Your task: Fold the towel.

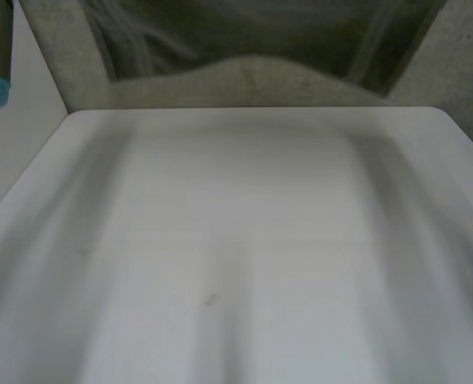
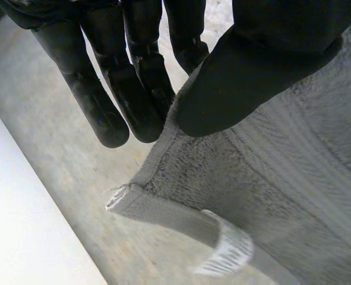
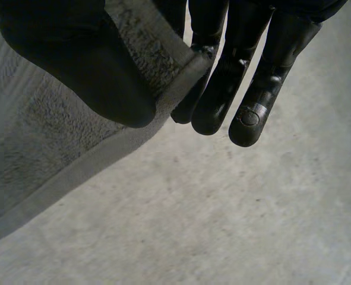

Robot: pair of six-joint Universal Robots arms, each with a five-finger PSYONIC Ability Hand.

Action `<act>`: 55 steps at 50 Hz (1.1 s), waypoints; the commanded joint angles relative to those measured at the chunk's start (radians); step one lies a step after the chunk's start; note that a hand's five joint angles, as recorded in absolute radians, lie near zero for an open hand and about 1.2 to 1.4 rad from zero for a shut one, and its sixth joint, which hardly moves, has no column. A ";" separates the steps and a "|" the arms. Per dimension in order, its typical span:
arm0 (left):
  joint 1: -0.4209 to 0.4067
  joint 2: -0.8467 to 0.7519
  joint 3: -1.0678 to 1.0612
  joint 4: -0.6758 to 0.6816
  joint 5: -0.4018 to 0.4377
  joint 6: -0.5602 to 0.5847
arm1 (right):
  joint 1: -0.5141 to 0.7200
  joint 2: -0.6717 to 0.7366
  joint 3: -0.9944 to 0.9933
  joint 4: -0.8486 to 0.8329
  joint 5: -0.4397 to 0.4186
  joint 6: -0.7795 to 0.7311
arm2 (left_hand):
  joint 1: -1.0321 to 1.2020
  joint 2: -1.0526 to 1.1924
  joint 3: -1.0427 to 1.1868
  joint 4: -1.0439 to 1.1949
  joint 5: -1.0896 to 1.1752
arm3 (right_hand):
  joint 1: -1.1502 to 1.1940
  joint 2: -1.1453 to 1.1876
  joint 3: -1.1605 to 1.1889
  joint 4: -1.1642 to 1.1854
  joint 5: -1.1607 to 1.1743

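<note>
Left hand (image 2: 252, 59) is pinching the towel (image 2: 270, 196) near a corner (thumb on top). Right hand (image 3: 74, 59) is clamping an edge too.

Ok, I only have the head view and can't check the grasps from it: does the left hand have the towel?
Observer: Yes. The left hand pinches the towel between thumb and fingers, near a corner.
Operator: And the right?
Observer: The right hand pinches a towel edge the same way, thumb on the cloth, close to a corner.
Operator: Anything marking the left corner?
Observer: A small white tag sticks out of the edge beside it.
</note>
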 commanded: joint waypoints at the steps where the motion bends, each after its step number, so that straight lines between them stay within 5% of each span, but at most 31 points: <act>1: 0.020 0.027 -0.338 0.014 0.018 -0.015 | -0.001 0.021 0.185 0.057 -0.086 -0.005 | 0.191 0.179 0.181 0.178 0.183 | 0.427 0.217 0.208 0.201 0.237; 8: 0.036 0.017 -0.720 0.126 0.029 -0.014 | -0.010 0.102 0.432 0.064 -0.283 -0.019 | 0.191 0.179 0.181 0.178 0.183 | 0.427 0.217 0.208 0.201 0.237; 14: 0.051 0.004 -0.902 0.201 0.063 -0.003 | -0.013 0.173 0.511 0.068 -0.306 -0.045 | 0.191 0.179 0.181 0.178 0.183 | 0.427 0.217 0.208 0.201 0.237; 22: 0.088 0.023 -1.098 0.183 0.078 0.166 | -0.041 0.130 0.592 0.154 -0.301 -0.163 | 0.191 0.179 0.181 0.178 0.183 | 0.427 0.217 0.208 0.201 0.237; 30: 0.163 0.315 -1.305 -0.174 0.087 0.422 | -0.156 -0.051 0.601 0.708 -0.300 -0.301 | 0.191 0.179 0.181 0.178 0.183 | 0.427 0.217 0.208 0.201 0.237; 32: 0.175 0.437 -1.345 -0.342 0.141 0.477 | -0.195 -0.086 0.607 0.925 -0.303 -0.350 | 0.191 0.179 0.181 0.178 0.183 | 0.427 0.217 0.208 0.201 0.237; 35: 0.180 0.508 -1.349 -0.420 0.222 0.496 | -0.229 -0.094 0.601 1.011 -0.312 -0.387 | 0.191 0.179 0.181 0.178 0.183 | 0.427 0.217 0.208 0.201 0.237; 42: 0.192 0.492 -1.299 -0.339 0.288 0.485 | -0.226 -0.082 0.574 0.883 -0.305 -0.375 | 0.191 0.179 0.181 0.178 0.183 | 0.427 0.217 0.208 0.201 0.237; 49: 0.151 0.309 -1.170 -0.197 0.253 0.480 | -0.185 0.009 0.502 0.722 -0.269 -0.236 | 0.191 0.179 0.181 0.178 0.183 | 0.427 0.217 0.208 0.201 0.237; 55: 0.102 0.091 -0.948 -0.124 0.163 0.476 | -0.075 0.145 0.373 0.593 -0.156 -0.144 | 0.191 0.179 0.181 0.178 0.183 | 0.427 0.217 0.208 0.201 0.237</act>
